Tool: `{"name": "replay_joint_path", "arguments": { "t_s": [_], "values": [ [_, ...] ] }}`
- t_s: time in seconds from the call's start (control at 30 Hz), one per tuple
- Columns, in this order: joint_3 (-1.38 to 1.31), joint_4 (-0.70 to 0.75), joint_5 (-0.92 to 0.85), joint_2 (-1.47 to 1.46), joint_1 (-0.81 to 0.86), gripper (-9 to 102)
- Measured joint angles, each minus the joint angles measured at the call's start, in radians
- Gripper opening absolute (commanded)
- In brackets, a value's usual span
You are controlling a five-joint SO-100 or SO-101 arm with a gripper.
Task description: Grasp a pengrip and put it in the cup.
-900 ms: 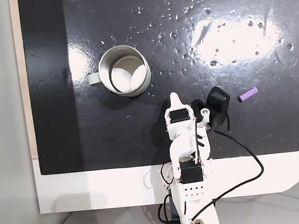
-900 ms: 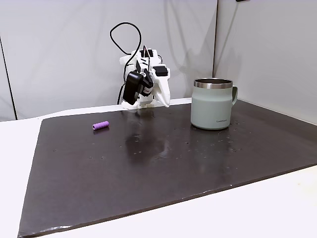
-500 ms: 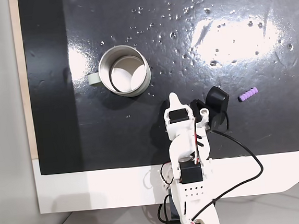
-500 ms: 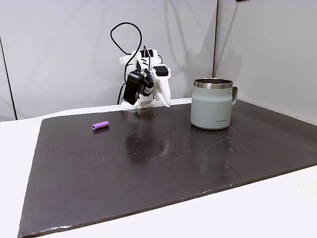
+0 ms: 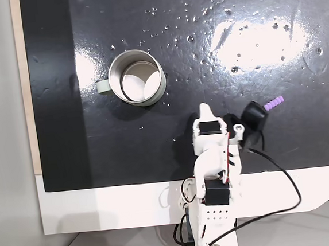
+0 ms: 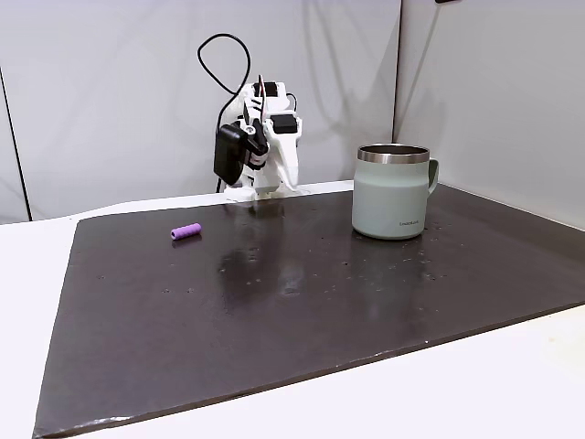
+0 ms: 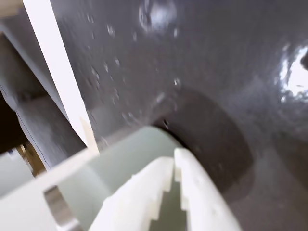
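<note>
Grey cup (image 5: 137, 78) seen from above in a fixed view: nothing inside; pengrip (image 5: 273, 102) lies well right on mat (image 5: 54, 109). Other fixed view: cup (image 6: 394, 192) upright, pengrip (image 6: 186, 231) far left. Wrist view: gripper (image 7: 174, 166) fingers closed together, holding nothing.

- A fixed view looked straight down on the glossy black mat (image 5: 146, 44);
- another faced the white arm (image 6: 260, 146) low across it; both shared it;
- the wrist view sat close above.
</note>
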Motion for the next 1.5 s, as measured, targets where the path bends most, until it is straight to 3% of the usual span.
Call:
{"name": "replay_joint_path", "arguments": {
  "t_s": [0.43, 0.77, 1.03, 1.23, 1.5],
  "values": [
    [-0.502, -0.064, 0.021, -0.847, 0.261, 0],
    [-0.917, -0.011, -0.038, -1.466, 0.466, 0],
    [-1.066, 0.071, -0.239, -1.583, 0.531, 1],
    [-1.175, 0.210, -0.423, -1.586, 0.543, 7],
    [-1.181, 0.290, -0.643, -1.597, 0.586, 21]
  ]
}}
